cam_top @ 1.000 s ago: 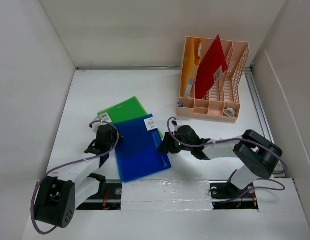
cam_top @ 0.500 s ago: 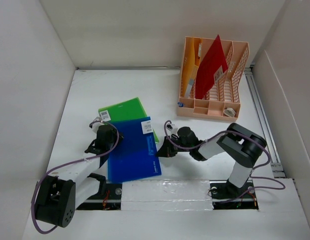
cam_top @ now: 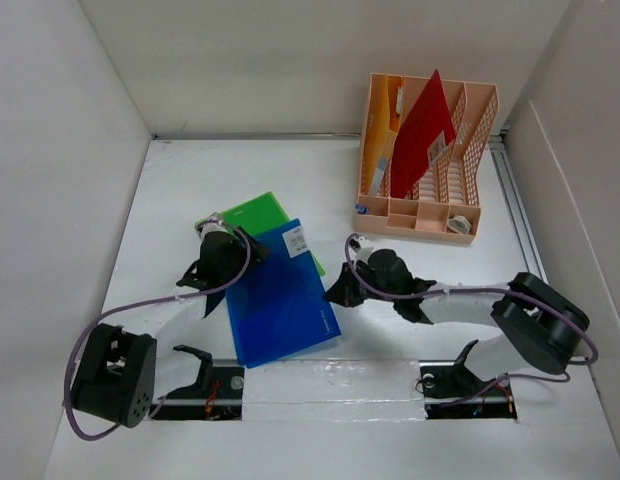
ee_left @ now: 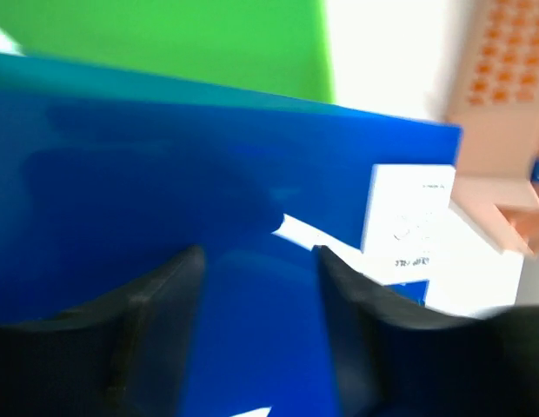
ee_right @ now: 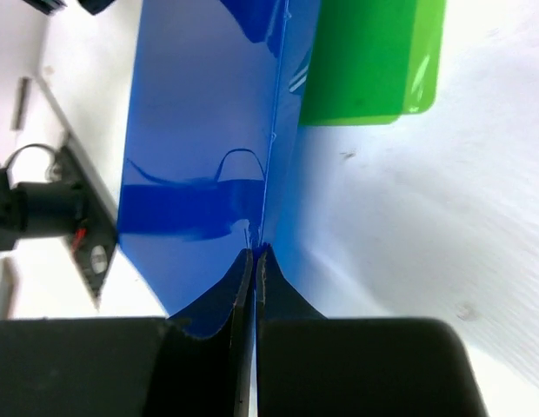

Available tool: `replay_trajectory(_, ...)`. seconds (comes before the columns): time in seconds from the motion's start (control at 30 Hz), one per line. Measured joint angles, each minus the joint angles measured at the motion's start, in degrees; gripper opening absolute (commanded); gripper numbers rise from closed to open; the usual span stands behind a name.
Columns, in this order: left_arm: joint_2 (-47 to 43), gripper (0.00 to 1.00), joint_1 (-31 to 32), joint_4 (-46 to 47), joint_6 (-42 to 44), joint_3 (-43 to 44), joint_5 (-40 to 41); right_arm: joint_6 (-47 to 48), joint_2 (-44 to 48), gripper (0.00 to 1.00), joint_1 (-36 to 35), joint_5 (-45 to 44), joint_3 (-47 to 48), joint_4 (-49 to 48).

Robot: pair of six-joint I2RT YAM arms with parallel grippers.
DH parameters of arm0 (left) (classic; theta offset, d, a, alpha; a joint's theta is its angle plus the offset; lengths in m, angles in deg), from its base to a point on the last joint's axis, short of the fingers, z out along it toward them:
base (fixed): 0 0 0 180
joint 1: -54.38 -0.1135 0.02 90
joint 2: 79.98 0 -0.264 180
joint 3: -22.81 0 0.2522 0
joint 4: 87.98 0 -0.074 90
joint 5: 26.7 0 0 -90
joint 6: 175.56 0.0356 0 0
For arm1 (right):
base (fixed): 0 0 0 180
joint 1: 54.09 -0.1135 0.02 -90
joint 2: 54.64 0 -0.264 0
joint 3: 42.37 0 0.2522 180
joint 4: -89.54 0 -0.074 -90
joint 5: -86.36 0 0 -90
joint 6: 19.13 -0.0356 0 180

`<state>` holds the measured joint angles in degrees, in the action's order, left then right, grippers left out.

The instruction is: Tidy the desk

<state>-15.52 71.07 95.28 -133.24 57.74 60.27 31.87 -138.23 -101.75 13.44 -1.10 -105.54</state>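
We've got the right end effector point(ee_right: 254, 254) clamped on the blue folder point(cam_top: 285, 300) by its edge, the left end effector point(ee_left: 258, 256) with fingers apart over the cover, and the surface point(cam_top: 190, 180) just below both; we'd lift slowly, left steadying, so the thin cover doesn't slip.

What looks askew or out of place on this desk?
The blue folder lies crooked, overlapping the green folder, its right edge pinched by the right gripper. In the file rack, the red folder leans diagonally across the slots.
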Motion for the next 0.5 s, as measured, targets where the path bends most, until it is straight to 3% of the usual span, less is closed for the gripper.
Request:
replay_trajectory(0.23, 4.50, 0.74, 8.11, -0.07, 2.38, 8.11, -2.47, 5.29, 3.98, 0.00, -1.05, -6.64, 2.78, 11.80)
replay_trajectory(0.5, 9.99, 0.75, 17.09, -6.51, 6.27, 20.68, 1.29, 8.02, 3.63, 0.00, -5.79, -14.80, 6.86, 20.26)
